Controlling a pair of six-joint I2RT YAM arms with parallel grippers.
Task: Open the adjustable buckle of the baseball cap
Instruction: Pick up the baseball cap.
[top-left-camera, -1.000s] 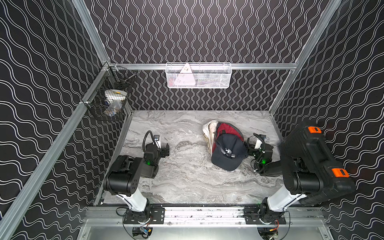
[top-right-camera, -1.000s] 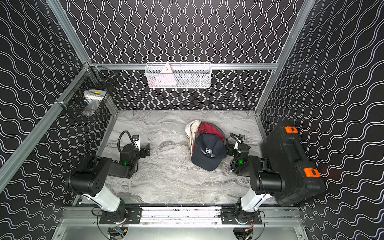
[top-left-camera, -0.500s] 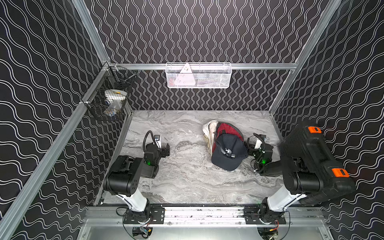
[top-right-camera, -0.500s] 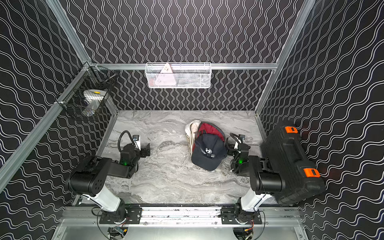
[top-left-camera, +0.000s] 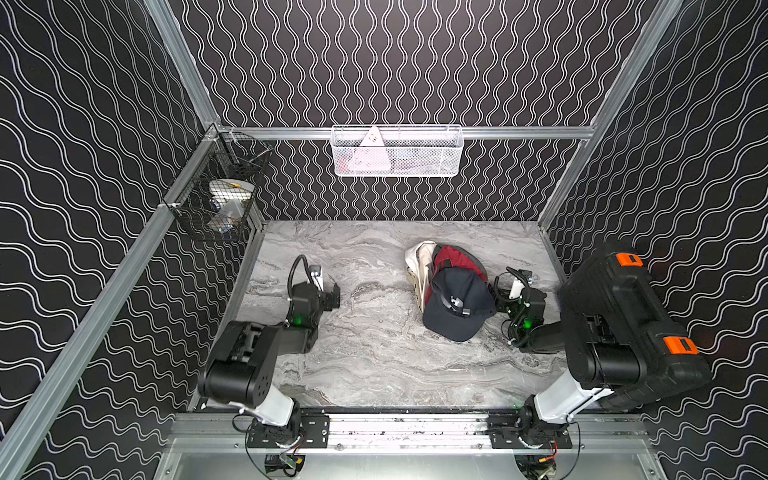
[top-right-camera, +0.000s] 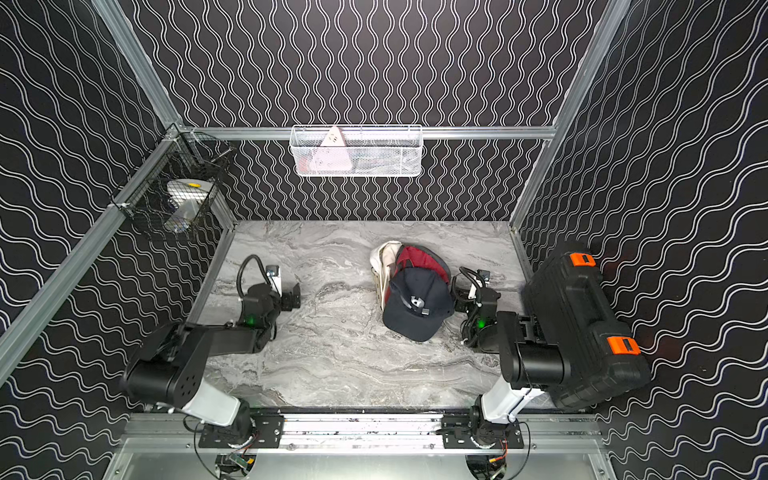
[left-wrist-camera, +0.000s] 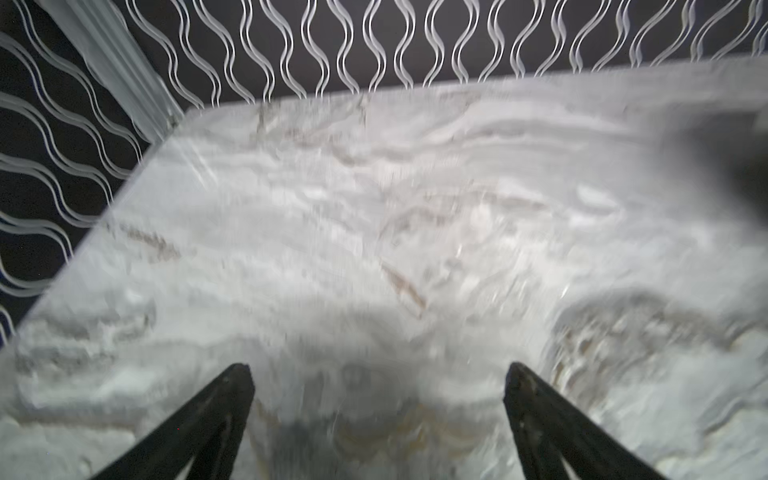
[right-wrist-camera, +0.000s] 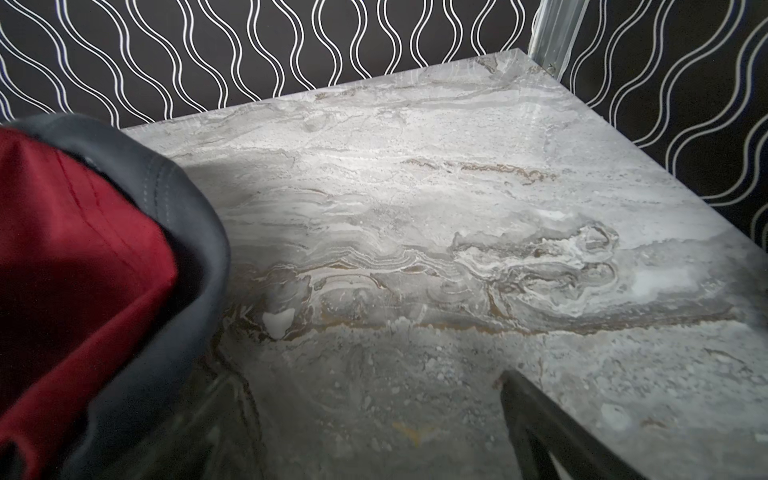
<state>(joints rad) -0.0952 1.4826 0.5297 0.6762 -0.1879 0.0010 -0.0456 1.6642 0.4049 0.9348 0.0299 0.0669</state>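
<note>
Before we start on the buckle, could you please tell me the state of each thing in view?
Navy cap: on top of the pile, untouched.
Red cap: partly under the navy cap.
Left gripper: open, empty.
Right gripper: open, empty.
Black case: closed.

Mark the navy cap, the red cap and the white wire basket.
navy cap (top-left-camera: 473, 291), in a top view, on its dark fabric
red cap (top-left-camera: 457, 257), in a top view, red panel behind the navy cap
white wire basket (top-left-camera: 424, 160), in a top view, front mesh

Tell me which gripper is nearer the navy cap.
Right. The right gripper sits close beside the navy cap; the left gripper is well off on the cap's other side.
</note>
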